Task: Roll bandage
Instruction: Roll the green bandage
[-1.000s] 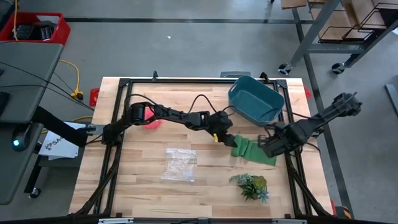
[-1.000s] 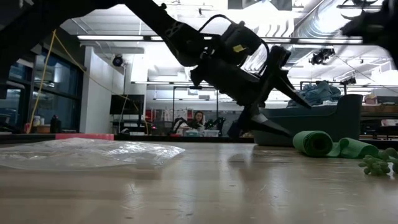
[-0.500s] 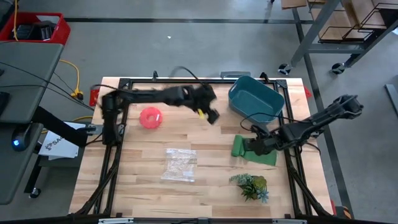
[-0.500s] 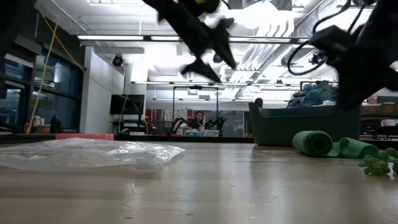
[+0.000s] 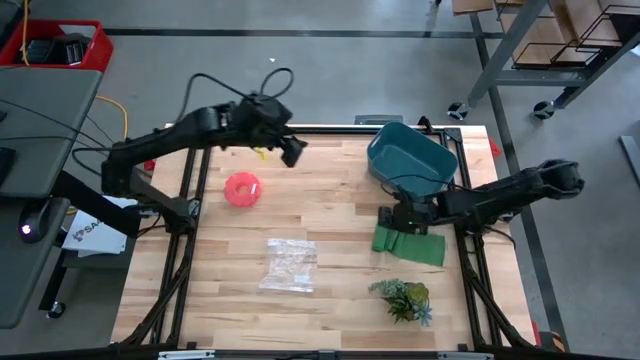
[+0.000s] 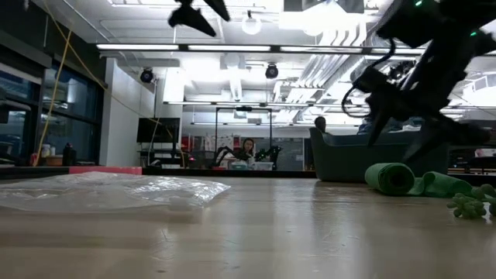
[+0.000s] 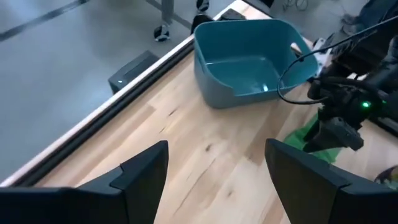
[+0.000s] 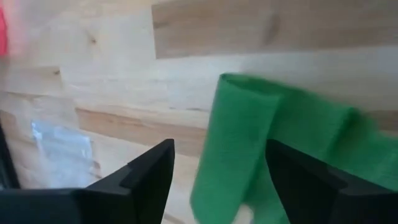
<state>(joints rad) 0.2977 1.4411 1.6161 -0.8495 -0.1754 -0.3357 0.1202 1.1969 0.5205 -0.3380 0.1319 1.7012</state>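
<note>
Right gripper (image 5: 392, 219) open, over bandage (image 5: 408, 244) rolled end; left gripper (image 5: 291, 152) raised near table (image 5: 330, 210) back edge.

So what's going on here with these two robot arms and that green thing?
The right gripper hangs open over the rolled end of the green bandage, which lies partly rolled on the table in front of the teal tub. The left gripper is open and raised near the table's far edge, holding nothing. A pink ring, a clear plastic bag and a plant sprig lie untouched.
</note>
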